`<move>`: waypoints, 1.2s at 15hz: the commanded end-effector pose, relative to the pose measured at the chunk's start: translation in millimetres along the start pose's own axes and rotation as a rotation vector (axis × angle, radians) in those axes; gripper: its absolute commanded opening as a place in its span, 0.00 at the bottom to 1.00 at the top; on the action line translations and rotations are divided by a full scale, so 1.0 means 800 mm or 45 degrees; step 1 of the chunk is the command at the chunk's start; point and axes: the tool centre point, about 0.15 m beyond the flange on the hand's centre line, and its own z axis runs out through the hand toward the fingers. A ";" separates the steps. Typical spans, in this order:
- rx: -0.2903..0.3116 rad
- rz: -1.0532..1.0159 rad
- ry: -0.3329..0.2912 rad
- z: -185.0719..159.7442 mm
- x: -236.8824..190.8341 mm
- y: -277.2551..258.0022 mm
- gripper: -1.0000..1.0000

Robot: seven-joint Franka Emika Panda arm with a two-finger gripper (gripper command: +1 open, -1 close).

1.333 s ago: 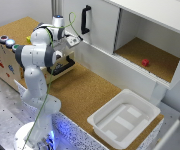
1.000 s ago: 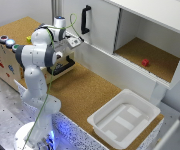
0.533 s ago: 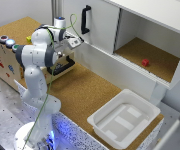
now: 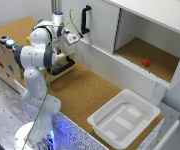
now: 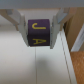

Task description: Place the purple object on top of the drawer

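Note:
In the wrist view my gripper [image 5: 39,31] is shut on the purple object [image 5: 38,31], a small block with yellow letters, held between the two fingers [image 5: 20,26] over a pale flat surface. In the exterior view the gripper [image 4: 61,46] points down over the plywood box unit at that view's left, above the drawer and its long black bar handle [image 4: 61,66]. The purple object shows as a small dark spot beside the arm in that view. The block is clear of the surface below it.
The white cabinet's door with a vertical black handle [image 4: 85,20] stands just behind the gripper. A small red object [image 4: 145,63] lies in the open cabinet bay. A white tub [image 4: 122,117] sits on the cork table. Coloured buttons [image 4: 7,41] top the box's front.

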 end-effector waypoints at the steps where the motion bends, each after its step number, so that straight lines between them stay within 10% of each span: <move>1: 0.035 0.005 -0.087 -0.068 0.078 0.000 0.00; 16: 0.147 -0.045 -0.099 -0.051 0.171 -0.003 0.00; 17: 0.145 -0.044 -0.102 -0.053 0.172 -0.005 1.00; 18: 0.147 -0.044 -0.111 -0.055 0.171 -0.009 1.00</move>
